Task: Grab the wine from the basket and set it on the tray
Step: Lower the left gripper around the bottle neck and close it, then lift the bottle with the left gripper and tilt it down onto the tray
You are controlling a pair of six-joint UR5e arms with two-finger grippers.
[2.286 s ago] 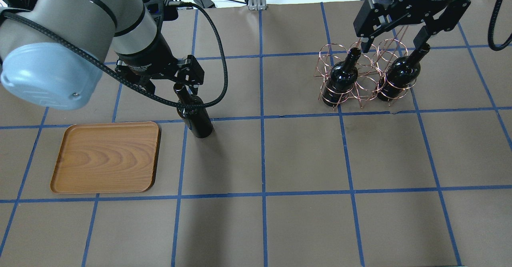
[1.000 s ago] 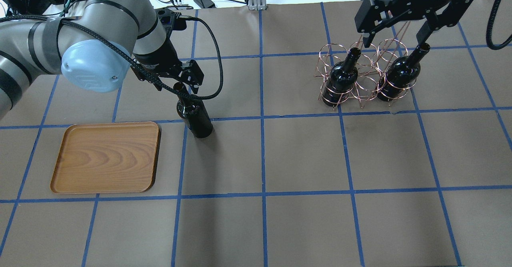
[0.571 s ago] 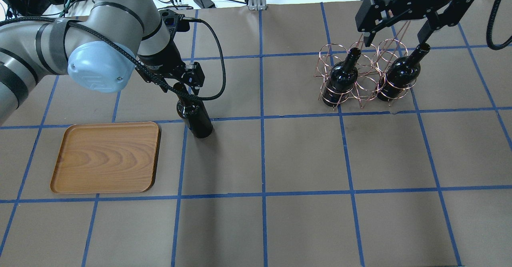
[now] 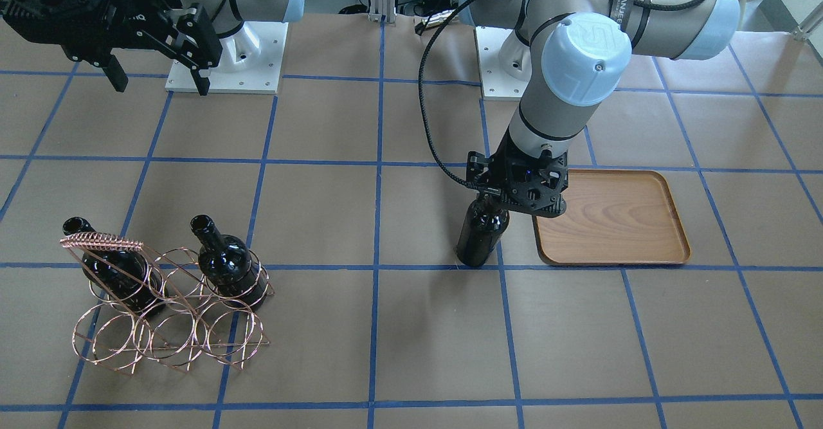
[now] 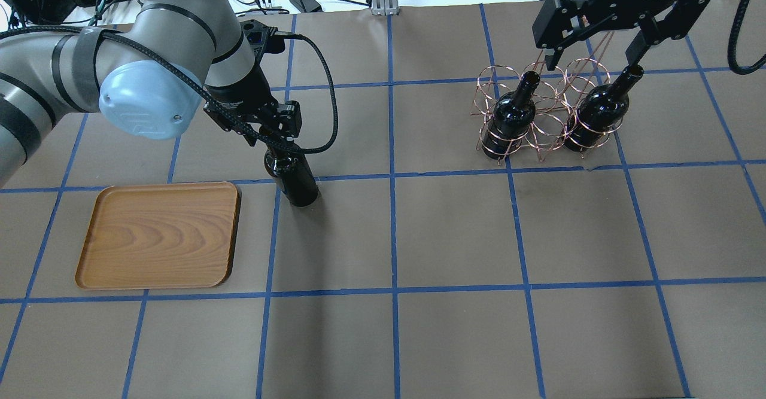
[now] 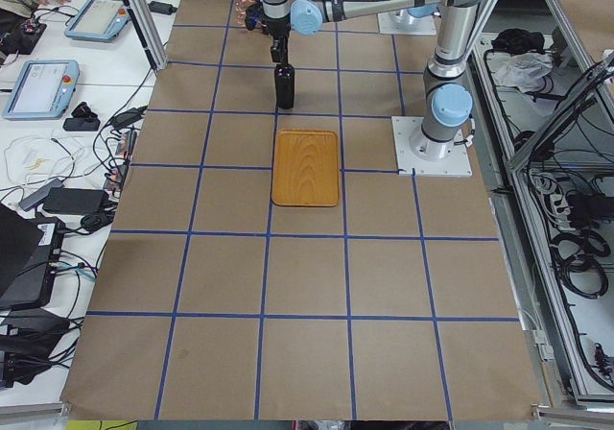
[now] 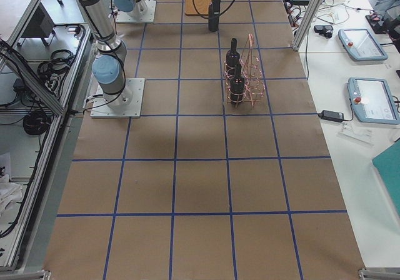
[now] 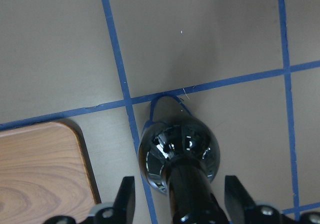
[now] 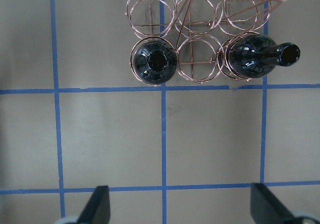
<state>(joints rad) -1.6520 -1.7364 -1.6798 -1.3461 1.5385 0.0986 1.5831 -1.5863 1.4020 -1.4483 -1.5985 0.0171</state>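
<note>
Left end effector [image 5: 277, 142] downward, astride wine [image 5: 298, 183] neck

Three black wine bottles [image 5: 297, 180], two of them standing in the one copper wire basket [image 5: 547, 125] at far right; one wooden tray [image 5: 158, 237] at near left

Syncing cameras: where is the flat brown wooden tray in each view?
Front-facing: brown wooden tray right of centre.
Overhead: tray lower left.
Exterior left: tray centre.
Exterior right: tray top edge.
Left wrist: tray bottom-left corner.
Right wrist: absent.
Landmark: lone black glass bottle beside it.
</note>
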